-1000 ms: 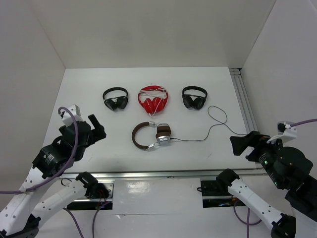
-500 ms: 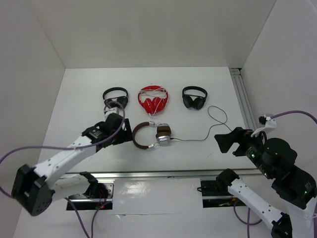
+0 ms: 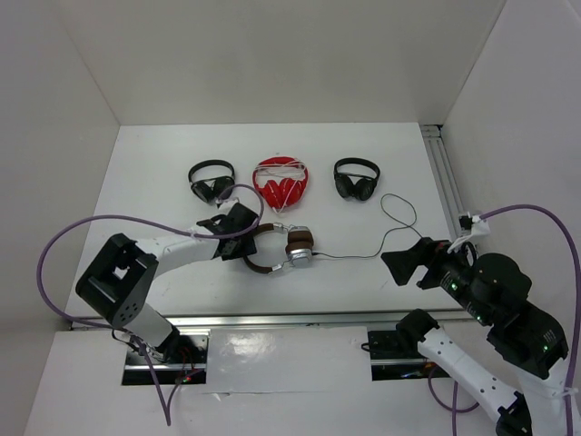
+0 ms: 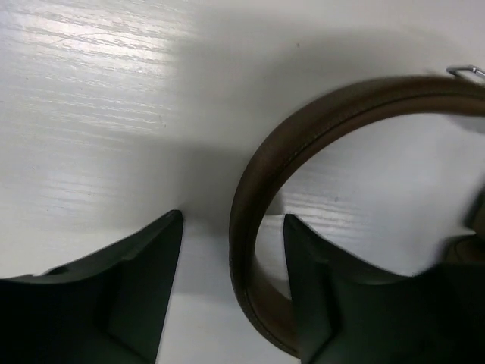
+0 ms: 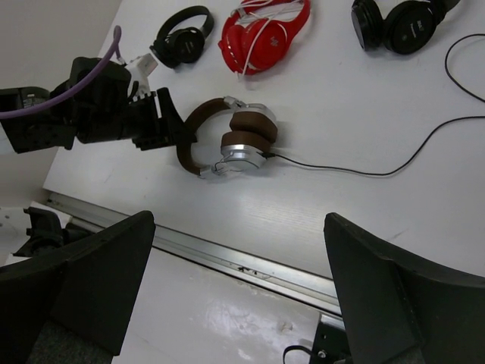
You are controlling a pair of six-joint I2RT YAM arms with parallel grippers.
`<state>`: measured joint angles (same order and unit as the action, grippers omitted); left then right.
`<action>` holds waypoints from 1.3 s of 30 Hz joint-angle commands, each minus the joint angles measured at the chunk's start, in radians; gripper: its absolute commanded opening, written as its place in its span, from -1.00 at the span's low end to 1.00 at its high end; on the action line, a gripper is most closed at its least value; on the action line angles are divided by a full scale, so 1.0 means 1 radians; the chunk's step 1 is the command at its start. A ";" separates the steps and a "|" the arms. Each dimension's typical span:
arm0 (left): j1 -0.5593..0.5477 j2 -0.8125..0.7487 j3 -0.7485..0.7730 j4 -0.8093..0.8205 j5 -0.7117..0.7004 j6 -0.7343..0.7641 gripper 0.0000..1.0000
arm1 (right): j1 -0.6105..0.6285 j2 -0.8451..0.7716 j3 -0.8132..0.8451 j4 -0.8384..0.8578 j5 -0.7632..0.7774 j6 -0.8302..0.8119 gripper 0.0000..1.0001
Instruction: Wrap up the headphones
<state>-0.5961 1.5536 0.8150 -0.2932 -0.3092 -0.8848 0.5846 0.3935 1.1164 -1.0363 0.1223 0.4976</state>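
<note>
**Operator:** What is laid out in front of me?

**Describer:** A white table (image 3: 163, 163) with white walls, seen from above. Your left arm (image 3: 172, 247) reaches low across it toward the middle. Your right arm (image 3: 490, 291) is raised above the right side.

**Operator:** Where are the headphones?

**Describer:** The headphones (image 3: 298, 247) lie flat near the middle of the table. The brown headband (image 4: 318, 114) curves out to the left, and the silver-and-brown ear cups are folded together on the right. Behind them is a row of three other sets: a left black pair (image 3: 211, 182), a red pair (image 3: 280, 182) and a right black pair (image 3: 356, 179). A thin black cable (image 3: 354, 257) runs right from the ear cups and then loops loosely across the table.

**Operator:** And my grippers?

**Describer:** Your left gripper (image 4: 233, 218) is down at the table with its jaws apart, straddling the curve of the headband. The band passes between the two fingers, close to the one nearer the ear cups, and bare table shows beside the other finger. It is not clamped. Your right gripper (image 5: 239, 227) has its jaws wide apart with nothing between them, well apart from the headphones.
</note>
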 commanded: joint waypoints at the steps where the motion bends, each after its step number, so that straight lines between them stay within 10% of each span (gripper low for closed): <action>1: -0.011 0.023 -0.045 0.012 0.019 -0.039 0.17 | -0.003 -0.013 -0.003 0.061 -0.016 -0.002 1.00; 7: -0.043 -0.061 -0.019 -0.084 0.042 -0.017 -1.00 | -0.003 -0.004 0.006 0.091 -0.035 -0.002 1.00; 20: -0.192 -0.558 0.476 -0.674 -0.215 0.043 -1.00 | -0.003 -0.038 -0.203 0.422 -0.263 -0.076 1.00; 28: -0.157 -0.426 0.959 -0.952 -0.398 0.156 -1.00 | -0.012 -0.038 -0.408 0.809 -0.503 -0.126 1.00; 39: -0.128 -0.423 1.104 -0.974 -0.338 0.210 -1.00 | -0.012 0.123 -0.495 0.949 -0.480 -0.178 1.00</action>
<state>-0.7322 1.1652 1.8622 -1.3018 -0.6590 -0.6827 0.5755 0.4976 0.6369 -0.1879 -0.3569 0.3679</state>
